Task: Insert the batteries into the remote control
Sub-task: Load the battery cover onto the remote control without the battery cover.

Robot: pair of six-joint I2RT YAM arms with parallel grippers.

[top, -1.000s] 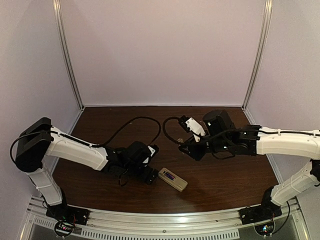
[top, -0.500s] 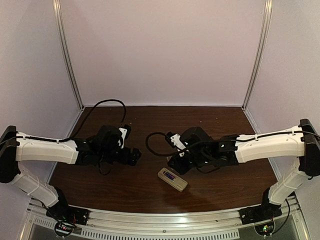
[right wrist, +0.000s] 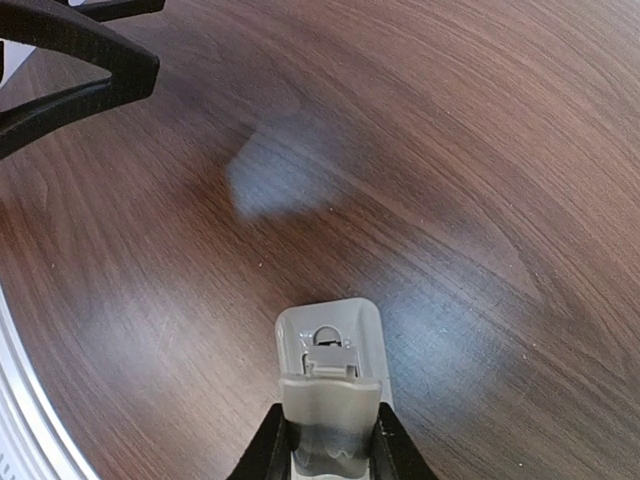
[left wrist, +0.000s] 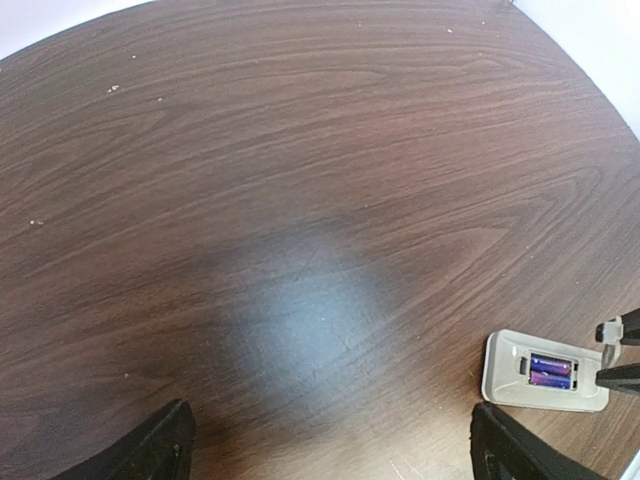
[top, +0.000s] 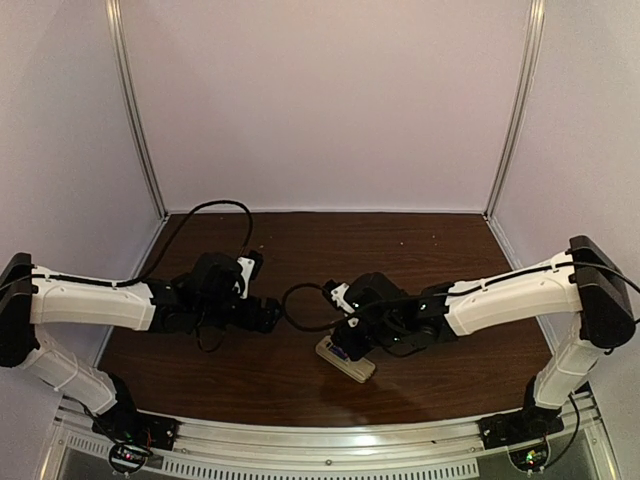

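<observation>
From above, the brown wood counter [top: 450, 240] has two arms reaching in toward the middle. The left hand [top: 268, 312] sits low over bare wood on the left side. The right hand [top: 345, 345] is right on top of the remote control [top: 357, 368]. The remote lies flat near the front middle of the counter. The hand hides part of its middle.

In the left wrist view, the left hand [left wrist: 330, 410] is wide open. Its two black fingers [left wrist: 165, 445] stand far apart and there is only wood between them. The remote control [left wrist: 545, 372] lies off to the right with its pale back up. The two purple batteries [left wrist: 550, 370] lie side by side in its hollow. The tips of the right hand [left wrist: 620, 352] poke in at the right edge, just beside the remote.

In the right wrist view, the right hand [right wrist: 330, 432] is narrow and holds a flat grey cover piece [right wrist: 330, 400] between its black fingers [right wrist: 268, 450]. The cover piece lies over the near part of the remote control [right wrist: 330, 330], and the far end sticks out past it. The batteries are hidden here. The left hand [right wrist: 80, 70] shows as a black shape at the top left, well apart.
</observation>
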